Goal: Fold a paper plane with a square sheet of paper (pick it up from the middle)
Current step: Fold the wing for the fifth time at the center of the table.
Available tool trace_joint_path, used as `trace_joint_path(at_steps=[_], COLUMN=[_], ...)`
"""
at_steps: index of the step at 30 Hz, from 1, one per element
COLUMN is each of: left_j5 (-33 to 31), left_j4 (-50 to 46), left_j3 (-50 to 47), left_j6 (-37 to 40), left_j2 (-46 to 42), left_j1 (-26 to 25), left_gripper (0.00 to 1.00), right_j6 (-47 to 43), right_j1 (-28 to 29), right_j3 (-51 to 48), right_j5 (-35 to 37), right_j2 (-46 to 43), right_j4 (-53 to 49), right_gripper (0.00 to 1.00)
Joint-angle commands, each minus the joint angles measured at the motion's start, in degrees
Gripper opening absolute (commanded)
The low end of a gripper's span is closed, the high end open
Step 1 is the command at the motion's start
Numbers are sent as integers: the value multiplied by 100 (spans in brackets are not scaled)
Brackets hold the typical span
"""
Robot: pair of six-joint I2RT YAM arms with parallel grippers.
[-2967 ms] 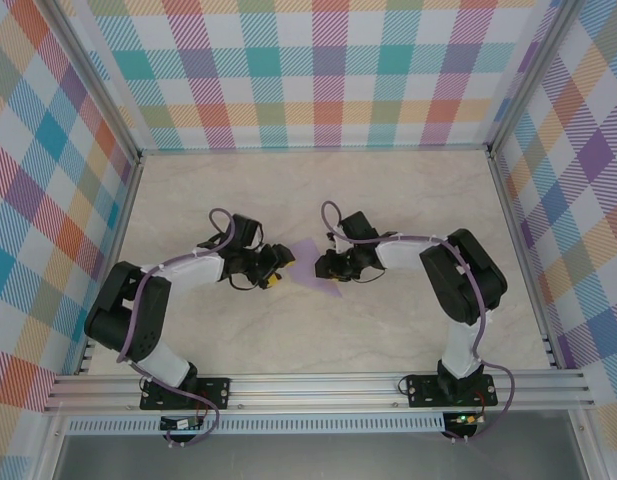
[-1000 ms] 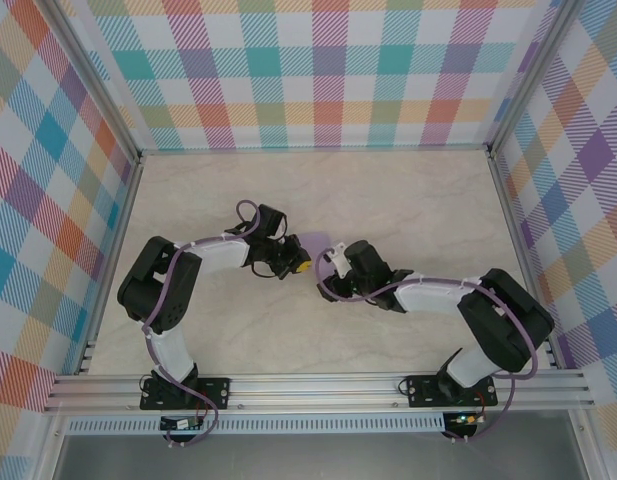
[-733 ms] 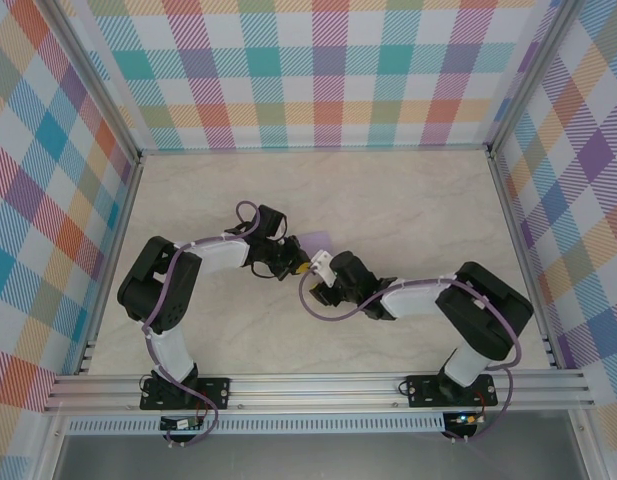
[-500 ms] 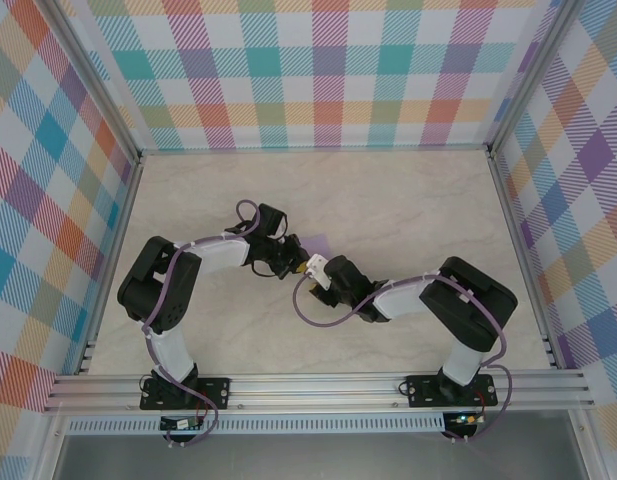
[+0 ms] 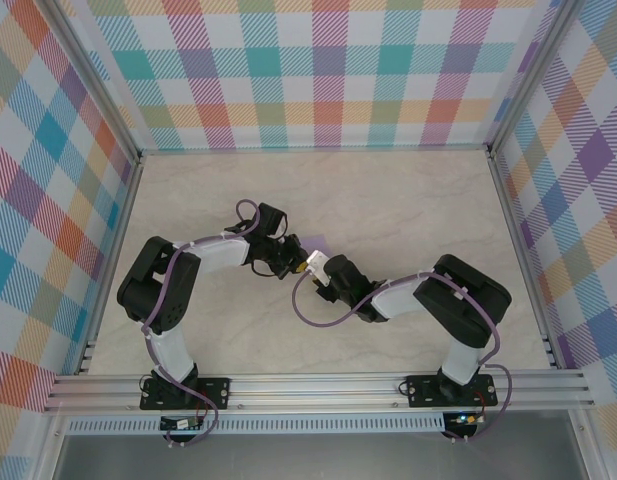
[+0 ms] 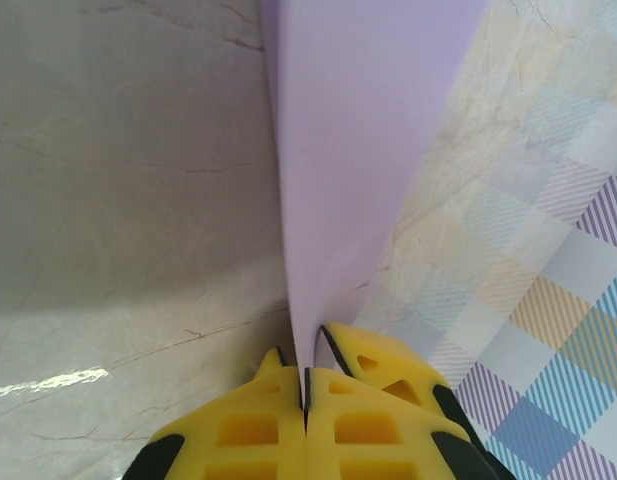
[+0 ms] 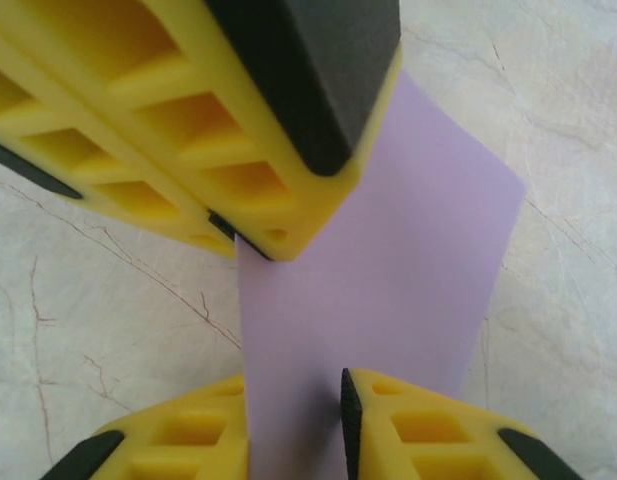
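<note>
- The left gripper is clamped tight on one edge of the paper, which sits at mid-tabletop between the two arms. I cannot tell whether its far edge rests on the surface.
- The right gripper straddles the same end of the paper, jaws apart with a gap showing, so nothing is pinched there.
- If those jaws shut off the crease, the fold would likely come out skewed and the plane lopsided.
- The grippers are almost touching, so a small misjudged move could knock them together and jolt the paper loose.
- With both clamped, any pull apart could tear such thin paper, and a push together could buckle it.
- If the left gripper lets go before the right holds firmly, the paper probably slips out or drops.
</note>
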Motion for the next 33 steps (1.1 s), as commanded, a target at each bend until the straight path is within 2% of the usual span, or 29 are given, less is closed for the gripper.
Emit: trace_joint_path(at_steps=[1, 4, 8, 13, 19, 23, 28, 33], left_j5=[-13, 29, 43, 40, -21, -20, 124, 360], left_j4=[-161, -170, -268, -284, -233, -58, 651, 1473], left_j3=[139, 180, 218, 43, -324, -614, -1188, -1635], left_j6=[-44, -38, 36, 145, 295, 374, 300, 167], left_j2=[-208, -238, -345, -637, -1169, -1462, -1674, -1585], left_j1=[-62, -39, 118, 504, 931, 1044, 1032, 890], left_gripper=[0, 1, 11, 28, 41, 43, 43, 38], right_j6=[-40, 0, 225, 869, 1830, 2351, 3002, 3673], right_j1=[13, 10, -32, -251, -607, -863, -1122, -1317], right_j3=[105, 91, 80, -8, -111, -121, -108, -62], right_j5=[-1, -54, -396, -1185, -2126, -2804, -3548, -4209], right_j2=[92, 87, -24, -225, -417, -512, -477, -252], right_j4=[147, 107, -60, -159, -193, -194, -7, 224], right_gripper=[21, 14, 6, 2, 0, 0, 0, 0])
